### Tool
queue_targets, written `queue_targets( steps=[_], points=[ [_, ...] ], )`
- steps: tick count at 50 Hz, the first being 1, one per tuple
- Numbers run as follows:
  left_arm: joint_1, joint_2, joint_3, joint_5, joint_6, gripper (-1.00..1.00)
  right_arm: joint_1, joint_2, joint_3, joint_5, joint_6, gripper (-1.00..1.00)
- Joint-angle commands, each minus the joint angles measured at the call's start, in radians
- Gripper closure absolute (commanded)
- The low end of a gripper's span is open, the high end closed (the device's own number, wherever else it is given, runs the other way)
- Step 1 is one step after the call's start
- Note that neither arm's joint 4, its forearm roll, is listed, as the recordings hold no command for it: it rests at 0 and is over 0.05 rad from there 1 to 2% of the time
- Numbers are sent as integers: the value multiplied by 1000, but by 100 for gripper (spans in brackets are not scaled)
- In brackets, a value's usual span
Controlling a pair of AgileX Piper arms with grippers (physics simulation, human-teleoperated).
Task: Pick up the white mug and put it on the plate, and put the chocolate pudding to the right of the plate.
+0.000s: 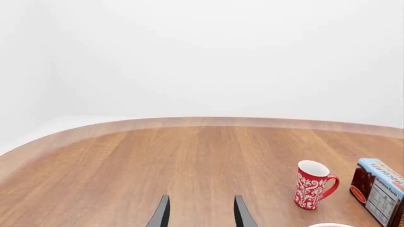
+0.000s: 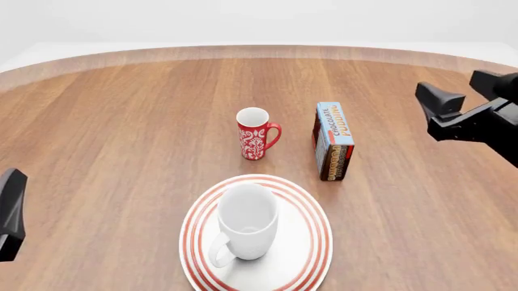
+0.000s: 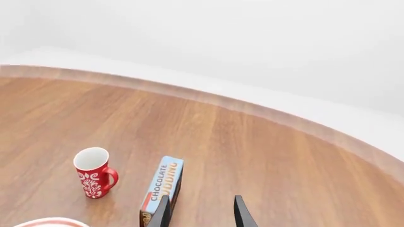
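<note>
The white mug (image 2: 242, 225) stands upright on the plate (image 2: 312, 248) near the table's front edge, its handle toward the front left. The chocolate pudding (image 2: 333, 140) carton stands upright beyond the plate, a little to its right, and apart from it. My right gripper (image 2: 463, 88) hovers open to the right of the carton, holding nothing; in its wrist view the chocolate pudding (image 3: 162, 188) lies just past the fingertips (image 3: 162, 213). My left gripper (image 1: 202, 215) is open and empty, off at the front left, far from the plate.
A slimmer red mug (image 2: 256, 134) with a white pattern stands left of the carton, beyond the plate. Bare wooden table (image 2: 121, 121) stretches to the left and back, ending in a curved far edge against a white background.
</note>
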Motion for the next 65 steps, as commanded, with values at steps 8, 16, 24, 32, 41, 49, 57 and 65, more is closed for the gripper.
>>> queue_targets(
  steps=[8,16,24,32,41,49,57,65],
  points=[
    [-2,0,0,-1,-8,-100,22,121,-95,27,3,-100],
    [-2,0,-1,-3,-14,-100,38,169,-147,64,25,-100],
    [-3,0,0,-3,-19,-100,46,187,-187,103,45,-100],
    [-1,0,0,-3,-27,-100,49,223,-232,134,65,-100],
    [0,0,1,-4,-31,-100,54,274,-277,160,90,-100],
    [0,0,1,-5,-35,-100,52,318,-314,174,110,-100],
    [-2,0,1,-4,-38,-100,50,350,-354,193,132,-100],
    [1,0,1,-5,-43,-100,50,395,-396,203,147,-100]
  ],
)
